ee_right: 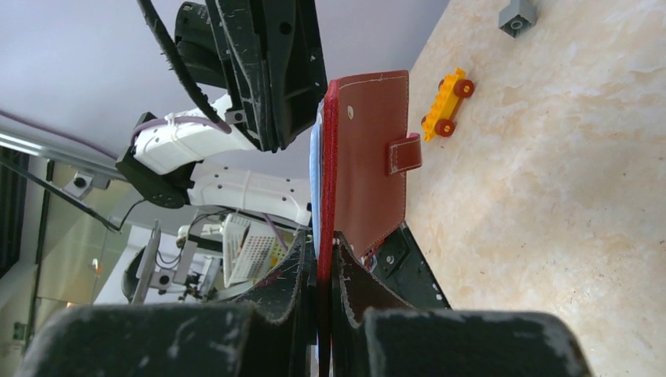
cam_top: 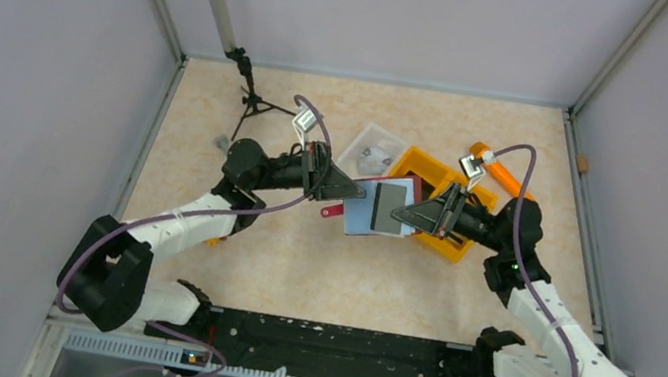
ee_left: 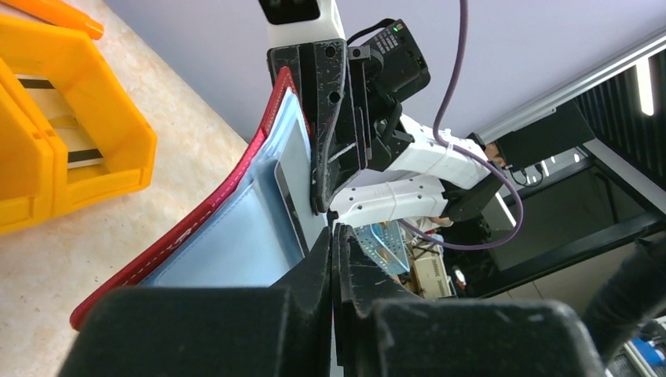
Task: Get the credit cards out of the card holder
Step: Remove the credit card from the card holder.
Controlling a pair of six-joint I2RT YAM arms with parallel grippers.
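Just beside the orange plastic two-compartment tray (cam_top: 411, 166), raised off the table: flat dark red folding card holder (cam_top: 361, 215), open, pale blue inner face upward. Thin grey-silver rectangular card (cam_top: 391, 206) sits in the pocket on the half nearer the tray. Right gripper (ee_right: 323, 259), tray side, fingers clamped on the holder's red stitched edge. Left gripper (ee_left: 333, 239), side away from the tray, fingers pressed fully together at the holder's edge; whether anything is pinched, cannot tell. Tan dark-striped card (ee_left: 63, 126) lies inside the tray.
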